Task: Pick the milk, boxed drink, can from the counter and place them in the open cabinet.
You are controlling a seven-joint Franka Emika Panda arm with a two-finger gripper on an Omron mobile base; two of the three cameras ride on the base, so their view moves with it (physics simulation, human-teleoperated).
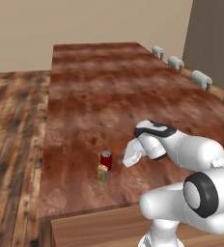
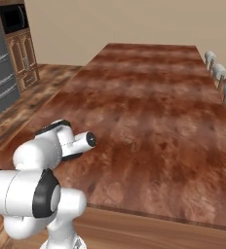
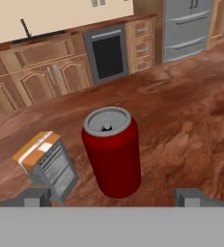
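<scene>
Can: the can stands upright on the counter, near its front-left part, silver top up, so the arm can take it from the side.
Boxed drink: the boxed drink stands just beside the can, on the side nearer the counter's front edge in the left base view; a narrow gap shows between them from the hand camera, and it looks slightly turned.
Milk: I cannot find a blue carton on the stretch of counter I can see.
Arm: bent low over the counter, hand brought down to the can's height and pointed at it from the right, which reads to me as lining up a side grasp.
Jaws: the gripper is spread wide, both tips still short of the can, wider than the can itself, holding and touching nothing.
Crowding: the left tip sits just in front of the boxed drink's lower corner, so closing in may nudge that box.
Cabinet: the tall open cabinet is not where I am looking; low arched-panel cupboards stand beyond the counter.
</scene>
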